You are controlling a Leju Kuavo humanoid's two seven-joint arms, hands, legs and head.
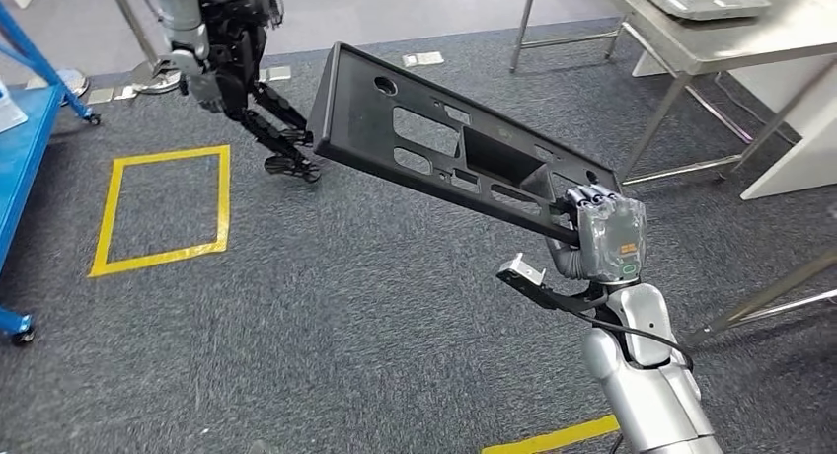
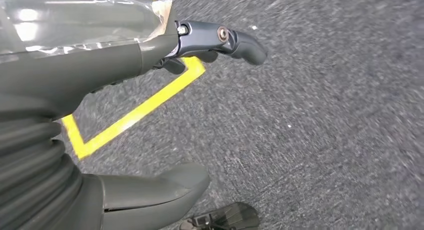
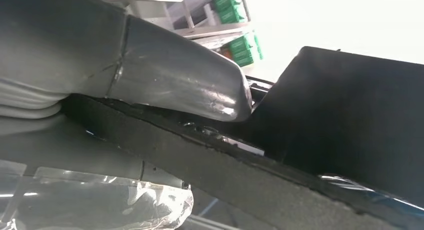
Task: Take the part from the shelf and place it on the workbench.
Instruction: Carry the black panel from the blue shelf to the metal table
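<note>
Over the grey carpet, beside the yellow floor square (image 1: 163,209), the left hand (image 1: 232,74) hangs free, its fingers (image 2: 235,40) apart and holding nothing, leaving the load to the other arm. Further right, the black panel (image 1: 434,143) rides in the air, tilted, one end high. The right hand (image 1: 602,232) clamps the panel's lower end, thumb (image 3: 200,85) pressed on its edge, likely to keep it clear of the floor until the steel workbench (image 1: 780,30) at far right is reached.
</note>
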